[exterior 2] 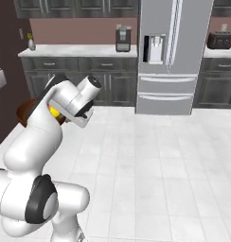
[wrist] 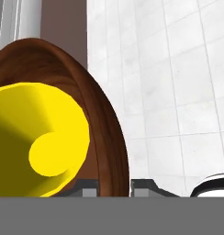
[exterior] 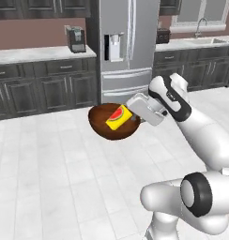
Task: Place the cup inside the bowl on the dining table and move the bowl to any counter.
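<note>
Your gripper (exterior: 138, 118) fingertips are in view on either side of the bowl's edge; jaws nearly closed on its rim, holding it tilted above the floor. The cup (exterior: 118, 117) lies inside. The refrigerator (exterior: 125, 47) stands behind.

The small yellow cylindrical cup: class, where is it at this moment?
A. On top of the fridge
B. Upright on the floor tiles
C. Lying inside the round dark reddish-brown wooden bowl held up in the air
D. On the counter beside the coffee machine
C: the small yellow cylindrical cup lies on its side inside the round dark reddish-brown wooden bowl, which the gripper holds by its rim above the floor.
</note>
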### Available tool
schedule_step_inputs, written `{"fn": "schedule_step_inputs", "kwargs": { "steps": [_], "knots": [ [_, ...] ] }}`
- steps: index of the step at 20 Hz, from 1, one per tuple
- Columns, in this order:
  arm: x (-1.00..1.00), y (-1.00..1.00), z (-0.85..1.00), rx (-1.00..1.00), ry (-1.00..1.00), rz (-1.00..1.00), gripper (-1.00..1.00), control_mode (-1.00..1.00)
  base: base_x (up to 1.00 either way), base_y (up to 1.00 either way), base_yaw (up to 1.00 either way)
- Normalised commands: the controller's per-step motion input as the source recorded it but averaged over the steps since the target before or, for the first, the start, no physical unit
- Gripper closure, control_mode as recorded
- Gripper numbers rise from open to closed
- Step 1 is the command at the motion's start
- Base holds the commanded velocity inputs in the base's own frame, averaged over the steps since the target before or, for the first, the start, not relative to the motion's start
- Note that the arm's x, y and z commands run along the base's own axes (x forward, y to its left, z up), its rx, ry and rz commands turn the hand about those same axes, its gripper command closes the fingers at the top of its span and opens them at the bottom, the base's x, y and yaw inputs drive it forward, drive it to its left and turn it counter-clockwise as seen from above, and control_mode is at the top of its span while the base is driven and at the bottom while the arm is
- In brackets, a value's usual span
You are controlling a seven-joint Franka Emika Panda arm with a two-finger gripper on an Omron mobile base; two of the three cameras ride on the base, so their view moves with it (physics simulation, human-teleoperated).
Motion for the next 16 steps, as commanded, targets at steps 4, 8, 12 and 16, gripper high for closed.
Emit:
{"fn": "schedule_step_inputs", "kwargs": {
  "steps": [4, 8, 12, 16],
  "knots": [
    [0.00, 0.00, 0.00, 0.00, 0.00, 0.00, 1.00, 1.00, 1.00, 0.68, -0.10],
    [0.00, 0.00, 0.00, 0.00, 0.00, 0.00, 1.00, 1.00, 1.00, 0.68, -0.11],
    [0.00, 0.00, 0.00, 0.00, 0.00, 0.00, 1.00, 1.00, 1.00, 0.69, -0.12],
    [0.00, 0.00, 0.00, 0.00, 0.00, 0.00, 1.00, 1.00, 1.00, 0.71, -0.10]
  ]
}}
